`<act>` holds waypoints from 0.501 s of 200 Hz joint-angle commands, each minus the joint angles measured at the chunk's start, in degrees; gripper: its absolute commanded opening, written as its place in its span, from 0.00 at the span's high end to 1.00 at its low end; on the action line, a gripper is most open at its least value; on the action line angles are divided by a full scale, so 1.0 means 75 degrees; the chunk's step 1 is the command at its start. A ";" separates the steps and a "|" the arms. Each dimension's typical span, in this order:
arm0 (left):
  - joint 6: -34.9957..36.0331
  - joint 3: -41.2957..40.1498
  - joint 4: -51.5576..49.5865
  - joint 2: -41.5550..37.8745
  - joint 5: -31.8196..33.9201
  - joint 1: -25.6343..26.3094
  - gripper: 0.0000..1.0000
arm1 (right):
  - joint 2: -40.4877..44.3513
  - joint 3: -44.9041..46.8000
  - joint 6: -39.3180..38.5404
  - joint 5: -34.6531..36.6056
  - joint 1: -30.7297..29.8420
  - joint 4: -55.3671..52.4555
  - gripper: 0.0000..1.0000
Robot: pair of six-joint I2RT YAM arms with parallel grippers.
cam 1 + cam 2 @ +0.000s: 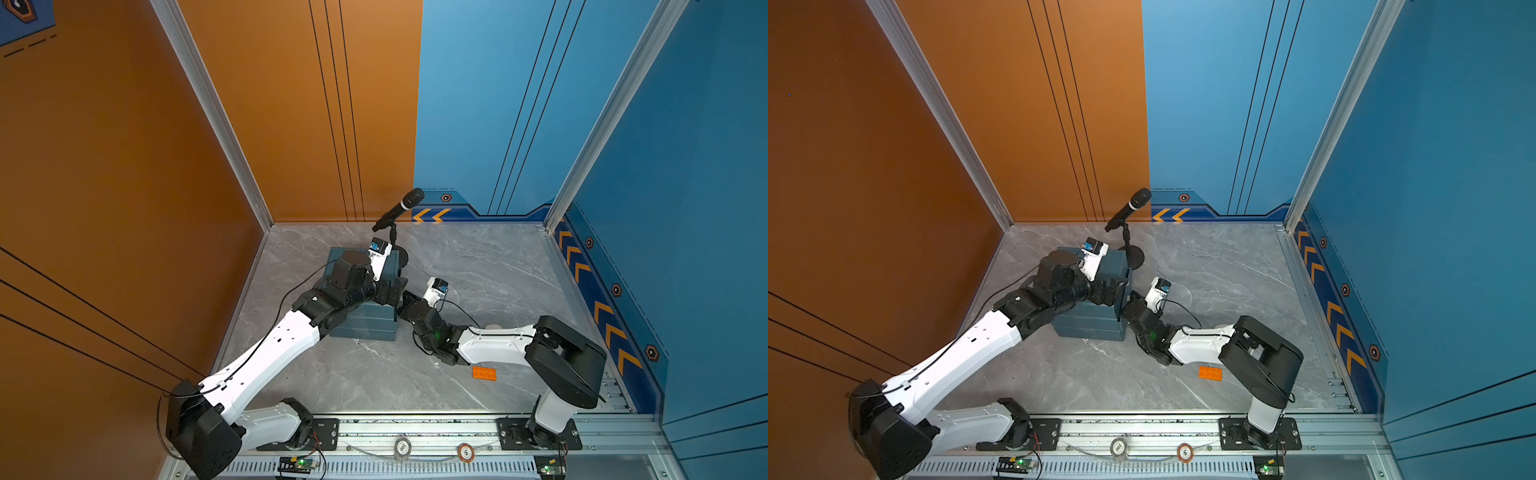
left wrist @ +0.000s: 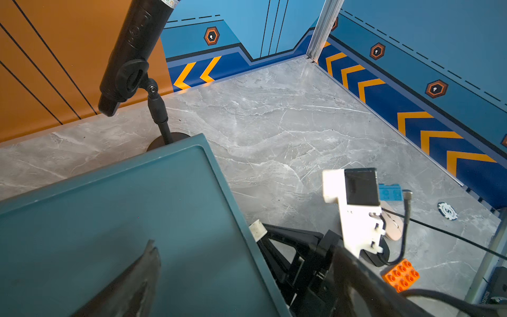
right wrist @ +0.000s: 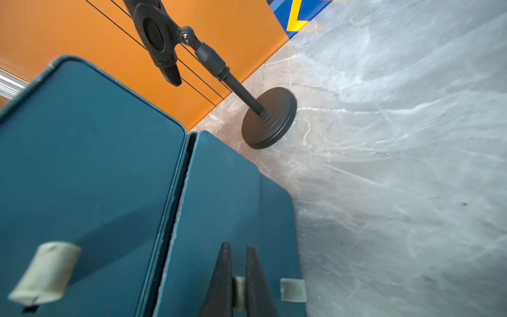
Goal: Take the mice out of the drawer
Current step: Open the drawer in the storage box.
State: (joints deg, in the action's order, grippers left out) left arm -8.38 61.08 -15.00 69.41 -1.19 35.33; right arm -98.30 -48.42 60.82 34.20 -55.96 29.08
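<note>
Right gripper [image 3: 238,248] pinches drawer handle [image 3: 239,291]; left gripper [image 2: 142,274] unreadable. Cream mouse [image 2: 393,225]: probably light, rigid, slick; grip across its flanks.

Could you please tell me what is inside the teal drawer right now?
Only a thin dark gap shows beside the drawer front, whose pale handle the right gripper is shut on. The contents are hidden behind that front and the cabinet top.
</note>
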 commanded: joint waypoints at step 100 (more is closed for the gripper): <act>0.0149 0.0006 -0.0109 -0.0129 0.0206 0.0043 0.02 | 0.2259 0.1320 -0.0831 0.0276 0.0806 -0.1426 1.00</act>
State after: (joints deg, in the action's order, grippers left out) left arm -8.34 61.08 -15.03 69.41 -0.47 35.33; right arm -84.44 -39.22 57.10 38.92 -51.57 21.67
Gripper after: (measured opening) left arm 0.976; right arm 0.050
